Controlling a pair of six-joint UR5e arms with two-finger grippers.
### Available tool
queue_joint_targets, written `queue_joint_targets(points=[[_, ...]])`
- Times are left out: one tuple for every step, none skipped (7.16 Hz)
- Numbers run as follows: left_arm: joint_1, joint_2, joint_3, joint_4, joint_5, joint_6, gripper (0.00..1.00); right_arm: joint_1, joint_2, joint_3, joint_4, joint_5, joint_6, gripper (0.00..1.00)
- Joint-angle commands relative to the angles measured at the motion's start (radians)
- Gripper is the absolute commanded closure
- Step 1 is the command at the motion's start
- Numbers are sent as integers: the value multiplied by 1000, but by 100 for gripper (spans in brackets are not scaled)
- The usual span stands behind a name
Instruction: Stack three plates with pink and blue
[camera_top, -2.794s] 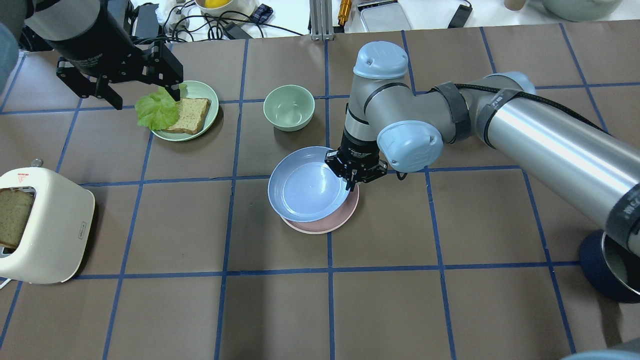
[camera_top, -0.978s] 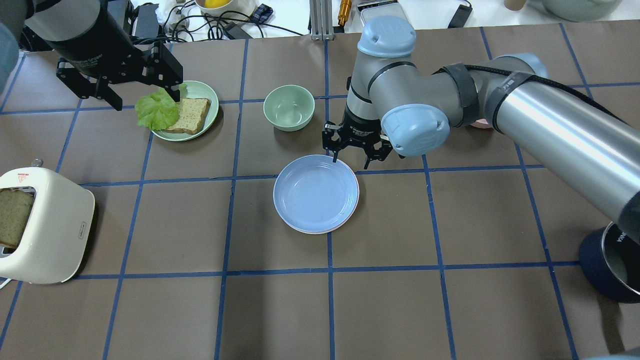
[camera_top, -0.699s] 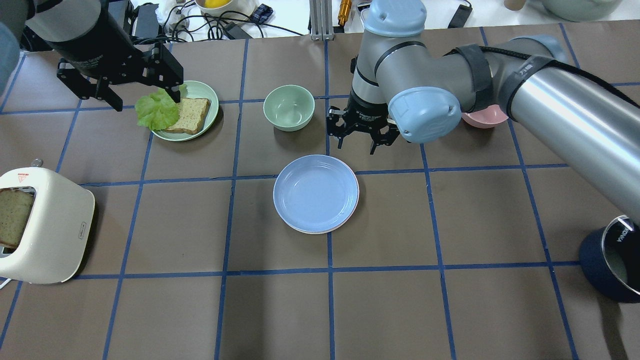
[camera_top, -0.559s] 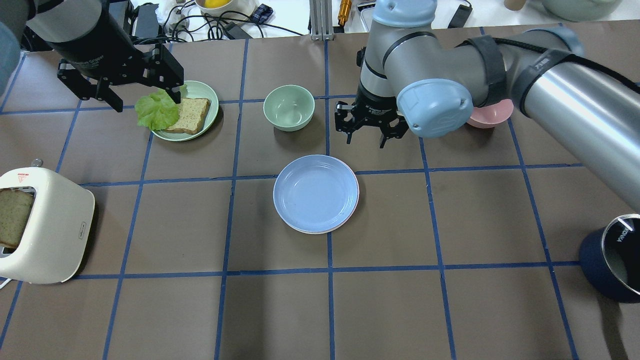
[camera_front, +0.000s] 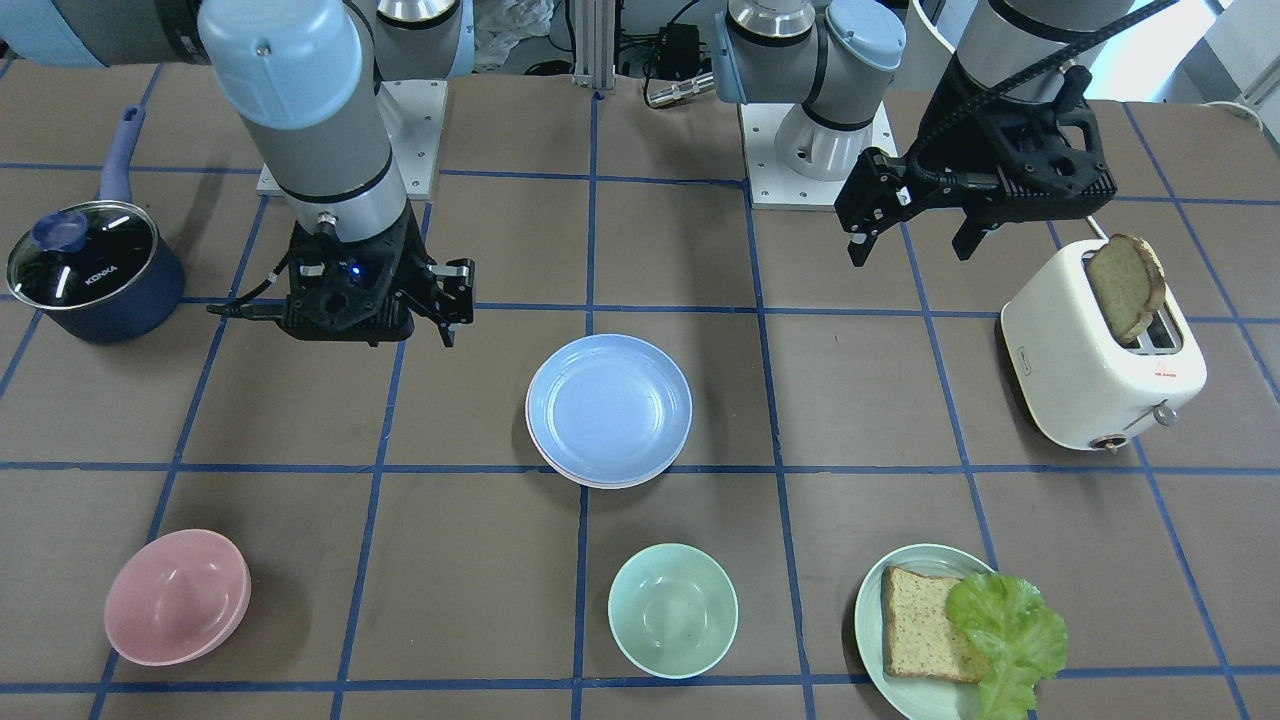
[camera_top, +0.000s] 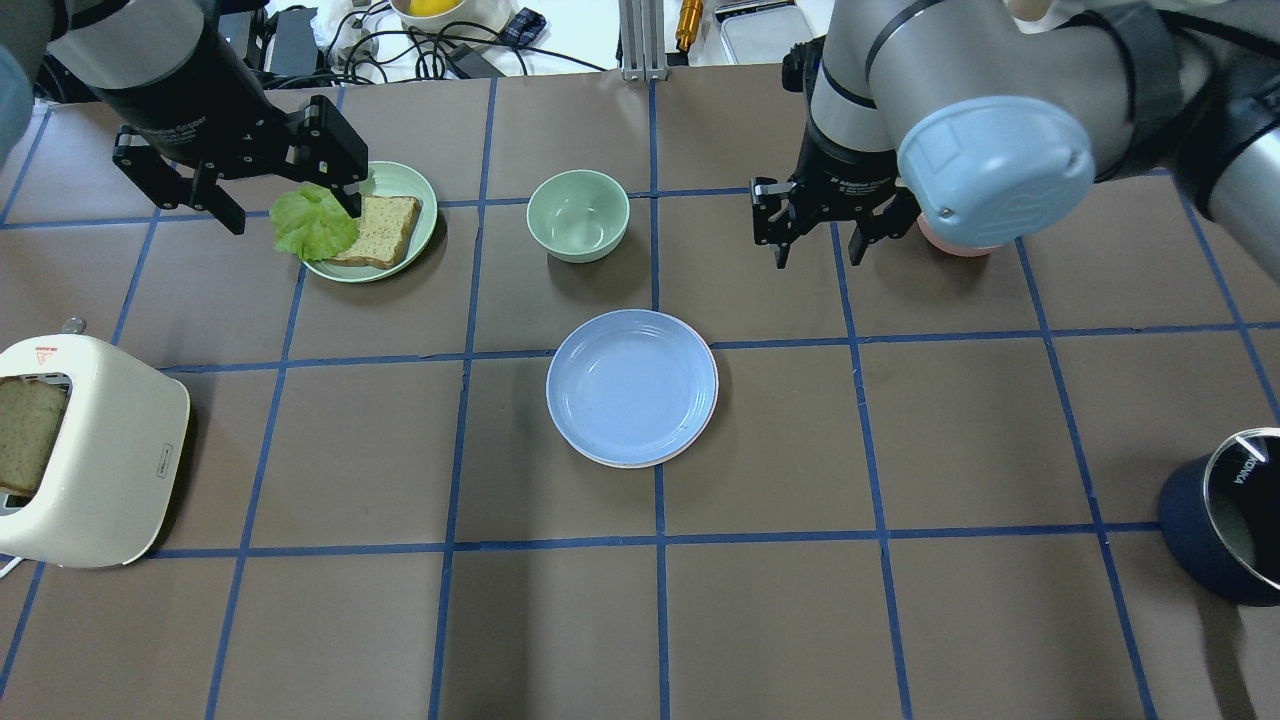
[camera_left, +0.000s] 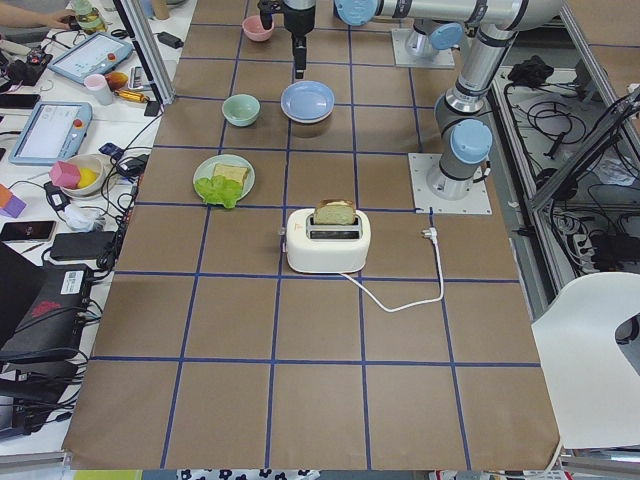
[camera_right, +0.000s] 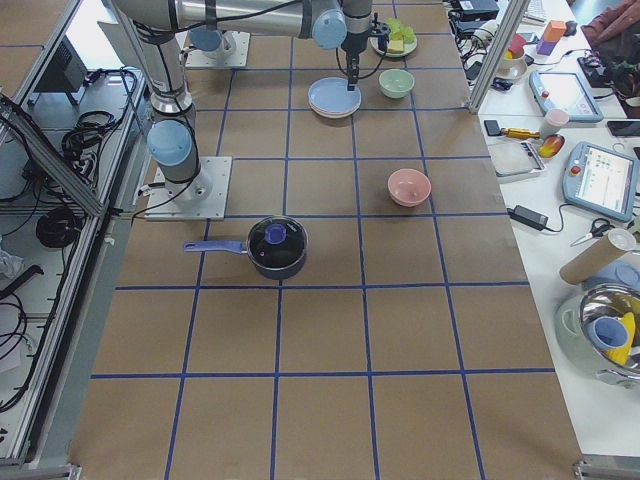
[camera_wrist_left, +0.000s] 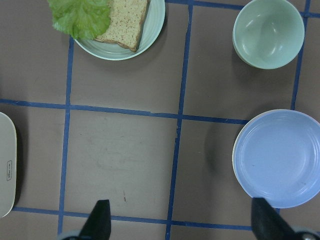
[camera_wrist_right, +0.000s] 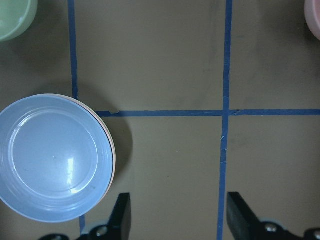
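Spanning every view, the brown table (camera_top: 900, 620) with its blue tape grid carries everything. The right arm reaches over it, and its right hand (camera_top: 818, 258) hangs above bare table between the green bowl (camera_top: 578, 215) and the pink bowl (camera_front: 177, 597), with its fingers spread and nothing between them. The left hand (camera_top: 295, 218) hovers with its fingers wide apart and empty over bare table beside the toaster. A cream toaster (camera_top: 85, 450) with a slice of bread in it stands at the table's left end, and a dark blue pot (camera_front: 95, 275) at the right. The blue plate (camera_top: 632, 387) lies near the table's middle, apart from both hands, on top of a stack. Only a thin pale rim (camera_front: 598, 484) shows beneath it, so I cannot tell how many plates are under it.
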Motion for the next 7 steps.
queue_joint_targets(points=[[-1,1,-2,-2,-3,0,0,-52,-70,0,70,-8,-87,28],[-1,2,-2,-2,-3,0,0,-73,-102,0,99,-6,-111,29],[-1,2,-2,-2,-3,0,0,-84,-130,2,104,-8,-132,29],[-1,2,-2,-2,-3,0,0,-84,-137,0,119,-8,-134,29],[-1,2,-2,-2,-3,0,0,-84,-139,0,118,-6,-152,30],[-1,2,-2,-2,-3,0,0,-87,-142,0,117,-5,-192,30],[-1,2,-3,-2,-3,0,0,-87,-151,0,118,-3,-203,30]])
